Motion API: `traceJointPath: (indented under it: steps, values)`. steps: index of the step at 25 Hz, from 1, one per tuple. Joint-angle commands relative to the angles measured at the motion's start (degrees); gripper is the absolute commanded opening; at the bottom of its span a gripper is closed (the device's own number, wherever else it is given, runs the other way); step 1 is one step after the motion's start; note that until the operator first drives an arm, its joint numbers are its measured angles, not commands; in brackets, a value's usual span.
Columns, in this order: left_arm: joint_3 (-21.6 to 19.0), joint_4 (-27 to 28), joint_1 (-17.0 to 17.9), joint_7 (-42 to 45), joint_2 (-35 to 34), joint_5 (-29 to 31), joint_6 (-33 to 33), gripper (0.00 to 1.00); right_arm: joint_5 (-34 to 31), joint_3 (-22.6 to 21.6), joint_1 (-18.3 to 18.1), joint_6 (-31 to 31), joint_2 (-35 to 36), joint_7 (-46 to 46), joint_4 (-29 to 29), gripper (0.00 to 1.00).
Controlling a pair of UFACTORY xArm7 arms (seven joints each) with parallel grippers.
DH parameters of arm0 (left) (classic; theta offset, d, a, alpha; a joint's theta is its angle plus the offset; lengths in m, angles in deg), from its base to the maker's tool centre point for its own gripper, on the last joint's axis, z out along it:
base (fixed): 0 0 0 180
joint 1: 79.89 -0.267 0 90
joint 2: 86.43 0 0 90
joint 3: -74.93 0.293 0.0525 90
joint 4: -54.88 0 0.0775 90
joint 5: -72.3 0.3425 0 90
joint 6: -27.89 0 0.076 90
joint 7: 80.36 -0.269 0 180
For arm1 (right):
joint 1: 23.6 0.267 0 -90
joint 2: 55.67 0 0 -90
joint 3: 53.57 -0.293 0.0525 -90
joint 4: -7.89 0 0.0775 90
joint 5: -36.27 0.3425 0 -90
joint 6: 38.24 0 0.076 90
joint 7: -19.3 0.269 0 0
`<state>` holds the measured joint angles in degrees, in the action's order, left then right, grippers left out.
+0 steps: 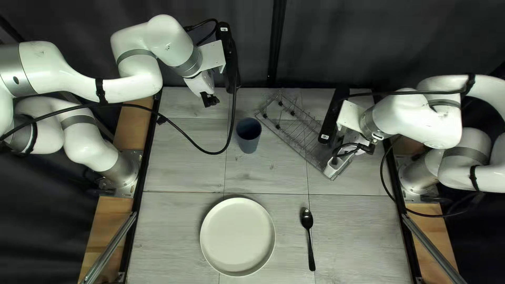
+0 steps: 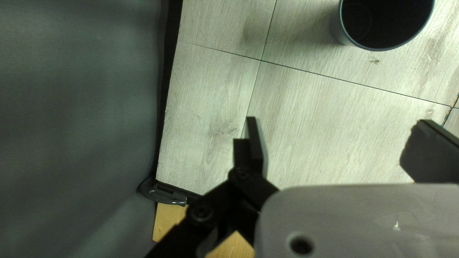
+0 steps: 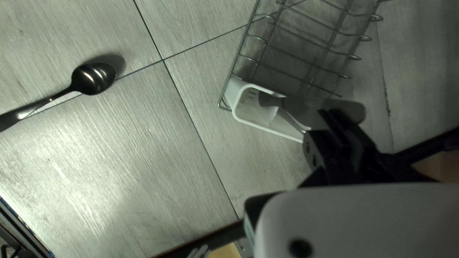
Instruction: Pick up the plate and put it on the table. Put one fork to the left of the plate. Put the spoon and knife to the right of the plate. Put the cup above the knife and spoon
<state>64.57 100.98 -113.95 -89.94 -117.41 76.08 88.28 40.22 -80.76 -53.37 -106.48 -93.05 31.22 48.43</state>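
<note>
The cream plate [image 1: 238, 236] lies near the table's front edge, with the black spoon [image 1: 307, 236] to its right. Behind the plate a blue-grey cup [image 1: 248, 135] stands upright. My left gripper [image 1: 210, 100] hangs behind and left of the cup; in its wrist view the gripper [image 2: 342, 138] is open and empty, with the cup [image 2: 382, 24] ahead. My right gripper [image 1: 336, 158] is over the white caddy [image 1: 331, 169]. In its wrist view the gripper [image 3: 330, 126] is closed and empty above a dark-handled utensil [image 3: 355, 111] at the caddy [image 3: 241, 107]. Which utensil it is cannot be told.
A wire rack [image 1: 294, 129] stands slanted across the back right, the caddy at its near end. Dark curtains [image 1: 336, 42] hang behind the table. The left arm's black cable [image 1: 194, 144] loops over the tabletop left of the cup.
</note>
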Motion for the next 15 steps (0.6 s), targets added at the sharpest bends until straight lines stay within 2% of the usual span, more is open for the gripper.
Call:
traceJointPath:
  steps: [1, 7, 15]
  values:
    - [0.0, 0.0, 0.0, 0.0, 0.0, 0.0, 0.0, 1.0, -1.52, -0.86, -0.57, -4.24, 1.16, 0.11, 3.83, 0.0]
    - [0.0, 0.0, 0.0, 0.0, 0.0, 0.0, 0.0, 1.0, -2.25, -1.42, -0.77, -5.52, 1.61, 0.28, 4.77, 0.0]
    - [0.0, 0.0, 0.0, 0.0, 0.0, 0.0, 0.0, 1.0, -0.38, -1.5, 0.68, 0.38, -0.49, 0.61, -2.79, 0.0]
